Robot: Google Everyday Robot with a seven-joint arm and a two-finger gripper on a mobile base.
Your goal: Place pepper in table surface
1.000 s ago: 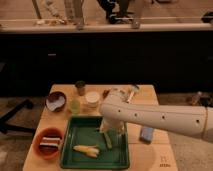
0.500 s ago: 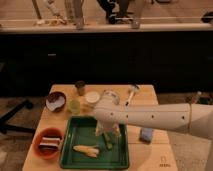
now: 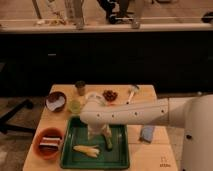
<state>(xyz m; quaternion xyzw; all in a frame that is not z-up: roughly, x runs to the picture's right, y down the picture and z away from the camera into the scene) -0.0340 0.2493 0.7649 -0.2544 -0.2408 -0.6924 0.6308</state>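
Observation:
The dark green pepper (image 3: 108, 141) lies in the green tray (image 3: 119, 157), near the tray's middle. My gripper (image 3: 98, 134) hangs straight down from the pale arm over the tray, with its fingers open just left of the pepper and nothing held between them. A pale yellow banana-like piece (image 3: 86, 149) lies in the tray below and left of the gripper. The light wooden table surface (image 3: 155, 152) shows to the right of the tray and at the back.
On the table stand a dark bowl (image 3: 55, 101), an orange bowl (image 3: 49, 142), a small cup (image 3: 80, 87), a green cup (image 3: 75, 106), a white bowl (image 3: 93, 96), reddish food (image 3: 110, 95), a white utensil (image 3: 132, 92) and a blue-grey object (image 3: 147, 133). A dark counter runs behind.
The arm has swung left across the tray, carrying the gripper from the tray's right side to its middle, close beside the pepper. The objects on the table have stayed in place.

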